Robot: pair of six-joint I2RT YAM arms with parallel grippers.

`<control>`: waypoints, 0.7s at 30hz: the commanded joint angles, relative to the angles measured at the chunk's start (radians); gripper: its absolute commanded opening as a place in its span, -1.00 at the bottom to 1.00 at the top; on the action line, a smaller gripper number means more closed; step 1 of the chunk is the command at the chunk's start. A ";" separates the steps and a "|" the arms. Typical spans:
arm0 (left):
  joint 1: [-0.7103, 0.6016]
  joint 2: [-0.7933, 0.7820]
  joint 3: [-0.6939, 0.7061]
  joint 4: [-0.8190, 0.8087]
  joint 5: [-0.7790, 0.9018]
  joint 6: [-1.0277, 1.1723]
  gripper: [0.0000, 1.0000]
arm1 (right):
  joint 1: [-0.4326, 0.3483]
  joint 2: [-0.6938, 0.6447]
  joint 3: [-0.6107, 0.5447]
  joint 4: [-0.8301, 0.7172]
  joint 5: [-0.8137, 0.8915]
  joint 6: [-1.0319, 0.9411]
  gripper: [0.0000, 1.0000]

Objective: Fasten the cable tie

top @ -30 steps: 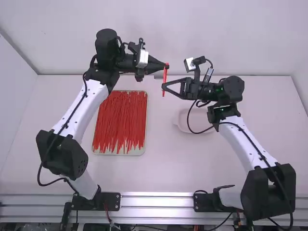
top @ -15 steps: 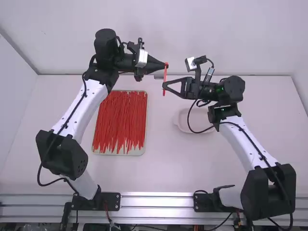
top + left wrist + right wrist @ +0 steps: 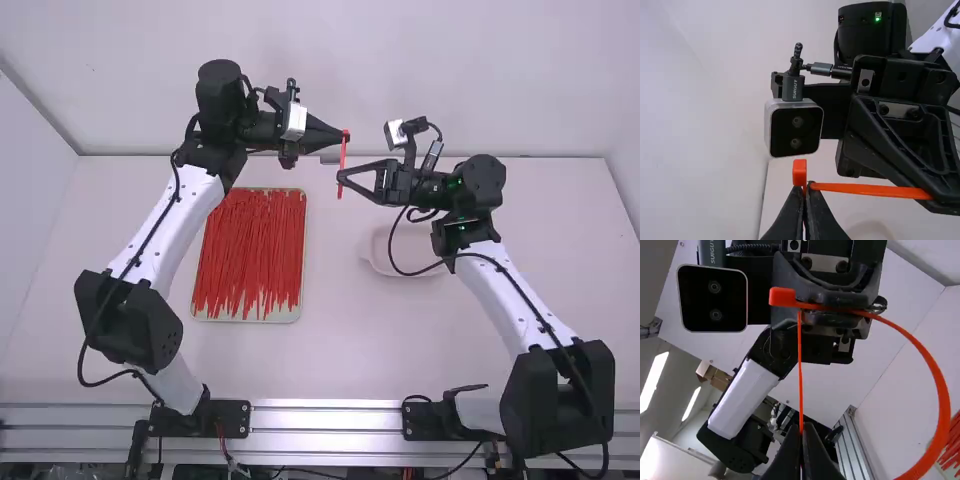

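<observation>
Left gripper (image 3: 804, 189) and right gripper (image 3: 801, 430) pinch the cable tie (image 3: 782, 296) — tail tip hidden.

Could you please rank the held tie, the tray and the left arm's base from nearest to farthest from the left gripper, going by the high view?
1. Held tie: pinched in the left gripper itself.
2. Tray: on the table, below it, leftward.
3. Left arm's base: at the near edge.

White desk (image 3: 330, 335), light-rimmed tray (image 3: 304, 255) left of centre, loose pile of spare red ties (image 3: 250, 255) filling it lengthwise, shallow white dish (image 3: 378, 258) right of tray, well apart, aluminium rail (image 3: 320, 415) along front edge
</observation>
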 commanded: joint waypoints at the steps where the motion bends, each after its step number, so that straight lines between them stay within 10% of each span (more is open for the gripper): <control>1: -0.002 -0.008 -0.001 0.002 0.015 0.014 -0.96 | 0.008 -0.001 -0.001 0.031 0.011 -0.002 -1.00; 21: 0.002 -0.008 -0.001 0.024 0.018 0.010 -0.96 | -0.011 -0.001 -0.001 0.063 0.013 0.031 -1.00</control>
